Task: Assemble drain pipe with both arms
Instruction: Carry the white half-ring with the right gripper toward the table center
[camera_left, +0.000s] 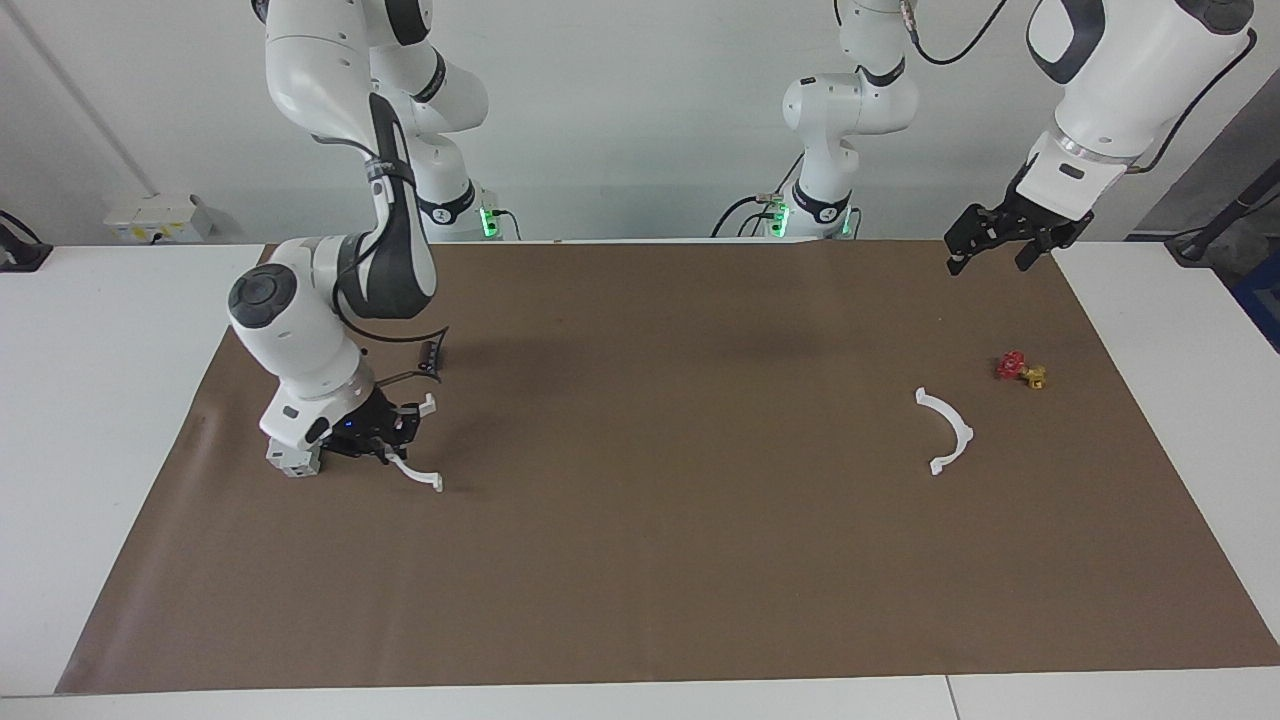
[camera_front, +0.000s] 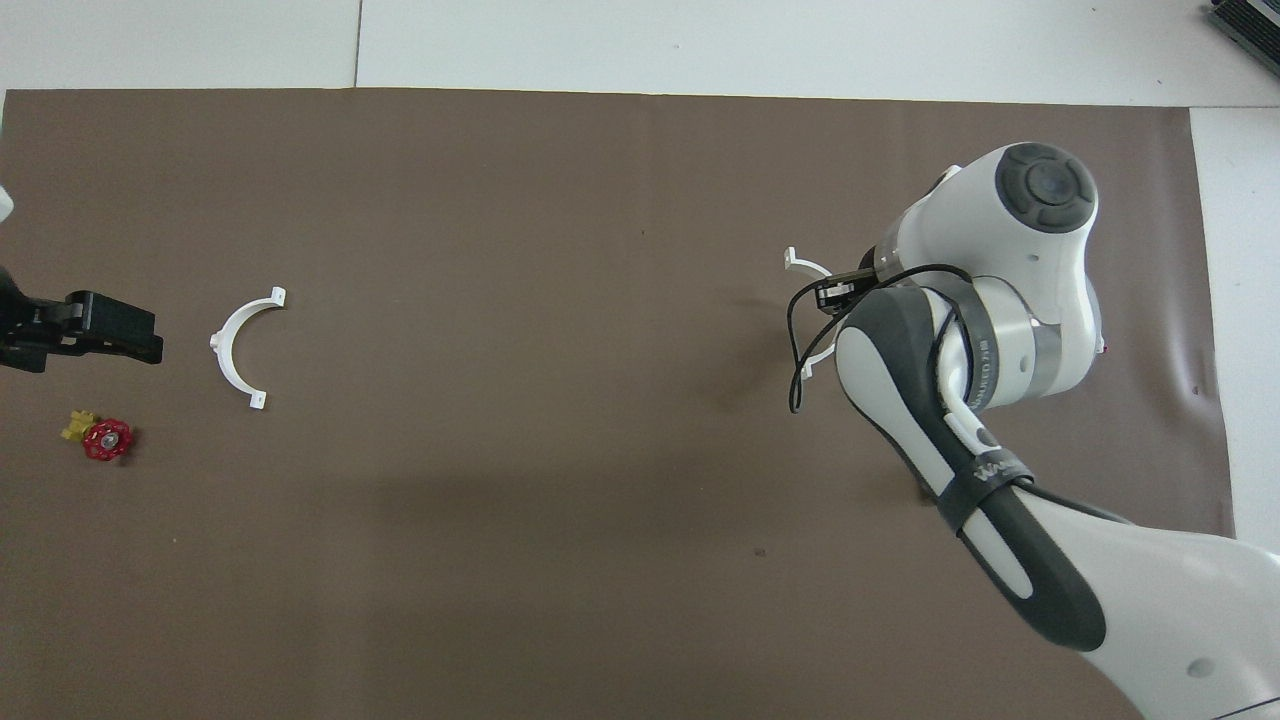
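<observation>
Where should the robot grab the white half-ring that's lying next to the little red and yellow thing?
Probably at the middle of its arc. The half-ring lies flat and alone on the brown mat, so the left tool, open and raised, could come straight down from above, one finger inside the curve and one outside. The strip is thin there, and the end tabs stay free for joining.

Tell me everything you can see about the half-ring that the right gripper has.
The half-ring is a thin white curved strip, plastic by its look, with a small tab at each end. The right gripper is shut on its middle, so both ends stick out past the fingers. It seems lifted well clear of the brown mat, at the right arm's end of the table. Nothing else touches it.
</observation>
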